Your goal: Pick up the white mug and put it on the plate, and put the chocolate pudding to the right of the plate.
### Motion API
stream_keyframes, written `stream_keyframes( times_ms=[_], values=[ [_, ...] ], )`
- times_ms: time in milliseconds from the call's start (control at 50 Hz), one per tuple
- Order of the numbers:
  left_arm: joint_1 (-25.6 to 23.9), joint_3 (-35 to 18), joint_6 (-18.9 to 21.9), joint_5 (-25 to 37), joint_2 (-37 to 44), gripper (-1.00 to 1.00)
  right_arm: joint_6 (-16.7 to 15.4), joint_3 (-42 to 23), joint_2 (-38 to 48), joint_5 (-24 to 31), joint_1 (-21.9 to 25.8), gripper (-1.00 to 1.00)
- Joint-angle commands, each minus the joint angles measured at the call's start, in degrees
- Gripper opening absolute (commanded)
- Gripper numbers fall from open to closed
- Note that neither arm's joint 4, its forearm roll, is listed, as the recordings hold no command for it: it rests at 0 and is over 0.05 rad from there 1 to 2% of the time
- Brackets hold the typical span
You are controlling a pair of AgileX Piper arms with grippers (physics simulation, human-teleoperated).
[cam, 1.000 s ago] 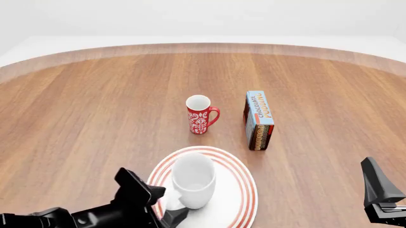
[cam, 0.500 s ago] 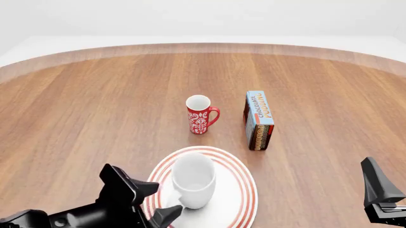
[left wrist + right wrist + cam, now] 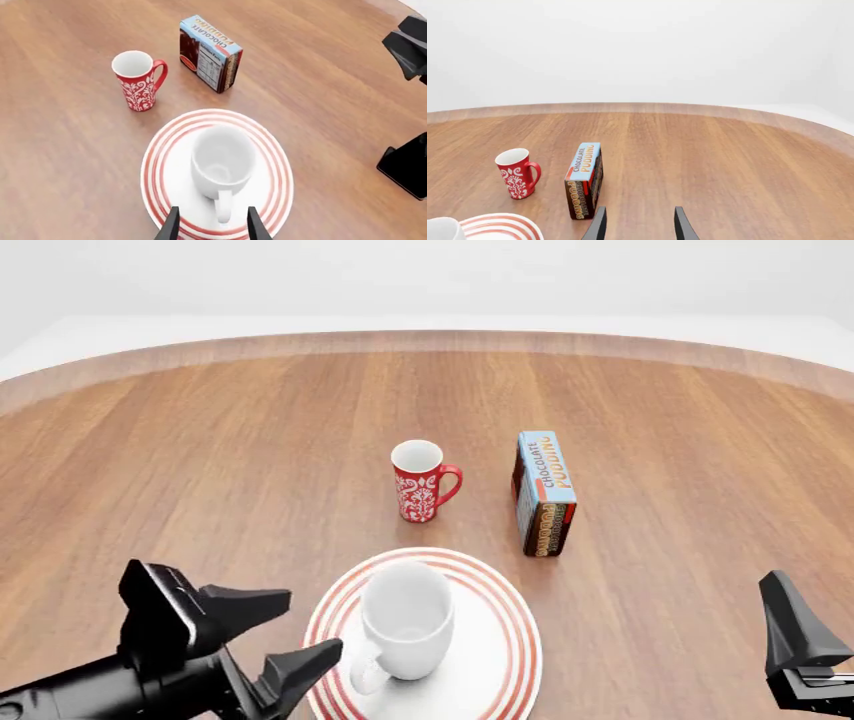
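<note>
front view, biggest first: the wooden table (image 3: 200, 440) carries the plate (image 3: 514, 640) near the arms, and the white mug (image 3: 407, 615) stands upright on it, handle toward the left gripper (image 3: 274, 635). so the mug half of the task looks finished. that gripper hangs beside the plate with its fingers spread and nothing between them. next down in size, the chocolate pudding (image 3: 546, 492) stands beyond the plate, just right of the red patterned mug (image 3: 422, 482), not yet where it belongs. the right gripper (image 3: 638, 225) is parted and empty, pointing near the carton; it likely must reach forward, close on the narrow sides, and set it right of the plate.
</note>
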Motion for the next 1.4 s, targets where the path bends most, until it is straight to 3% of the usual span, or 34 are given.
stream_keyframes(
  times_ms=[20,360,860,1060,1100,1400],
  values=[
    [3.46,-1.29,1.42,6.99,-9.84,1.00,-0.01,0.00,0.00,0.02,0.00,1.00],
    [13.63,-5.15,3.69,17.25,-26.73,1.00,-0.01,0.00,0.00,-0.01,0.02,1.00],
    [23.76,-3.70,4.73,18.99,-38.96,1.00,-0.02,0.00,0.00,0.01,0.02,1.00],
    [32.29,-4.01,4.20,20.41,-44.57,1.00,0.01,0.00,0.00,0.03,-0.01,1.00],
    [34.35,-3.90,6.63,20.07,-45.04,1.00,0.02,0.00,0.00,0.01,-0.02,1.00],
    [41.14,-1.79,6.91,16.55,-47.69,1.00,0.01,0.00,0.00,0.01,-0.01,1.00]
  ],
)
